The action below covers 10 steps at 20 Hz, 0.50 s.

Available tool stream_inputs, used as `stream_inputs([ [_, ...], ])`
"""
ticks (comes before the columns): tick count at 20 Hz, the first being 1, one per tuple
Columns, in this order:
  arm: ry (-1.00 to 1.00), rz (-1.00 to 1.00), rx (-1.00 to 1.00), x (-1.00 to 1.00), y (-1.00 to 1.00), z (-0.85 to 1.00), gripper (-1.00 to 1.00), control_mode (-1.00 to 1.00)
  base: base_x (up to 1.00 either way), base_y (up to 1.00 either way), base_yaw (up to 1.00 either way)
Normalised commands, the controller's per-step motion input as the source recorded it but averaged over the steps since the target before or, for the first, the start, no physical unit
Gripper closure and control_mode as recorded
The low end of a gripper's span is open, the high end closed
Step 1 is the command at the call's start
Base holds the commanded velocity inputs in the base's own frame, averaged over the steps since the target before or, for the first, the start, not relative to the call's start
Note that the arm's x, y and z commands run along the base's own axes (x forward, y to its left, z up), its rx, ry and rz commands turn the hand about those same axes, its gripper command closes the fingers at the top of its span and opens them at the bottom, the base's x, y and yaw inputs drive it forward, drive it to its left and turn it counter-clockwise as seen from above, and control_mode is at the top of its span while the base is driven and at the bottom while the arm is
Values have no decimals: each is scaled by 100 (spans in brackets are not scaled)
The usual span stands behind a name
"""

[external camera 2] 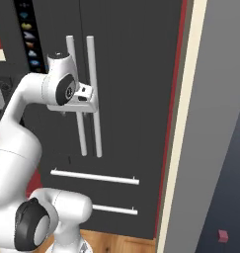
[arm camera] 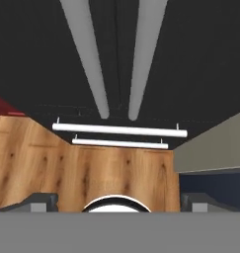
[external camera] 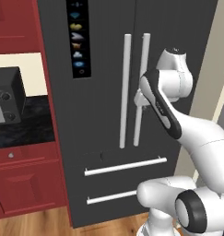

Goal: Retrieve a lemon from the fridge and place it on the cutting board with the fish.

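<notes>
My hand (external camera 2: pixel 90 95) is in front of the closed fridge (external camera: pixel 104 69), a little short of its two tall door handles (external camera: pixel 125 90). In my hand view they run from 12 o'clock toward centre. My fingers (arm camera: pixel 42 201) stand wide, holding nothing.

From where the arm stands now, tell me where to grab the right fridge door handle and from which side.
Grip the right door handle around its middle, near where the hand already sits. It is a long upright bar standing off the fridge door, so come straight at the front and put one finger on each side of it, the fingers lined up level. The twin left handle stands close, so the inner finger has little room.
</notes>
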Motion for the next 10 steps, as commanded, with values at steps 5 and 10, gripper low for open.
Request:
stream_inputs([
  [5, 0, 0, 0, 0, 0, 0, -100, 100, 6, -10, 0],
  [10, 0, 0, 0, 15, 0, 0, -100, -100, 7, 1, 0],
])
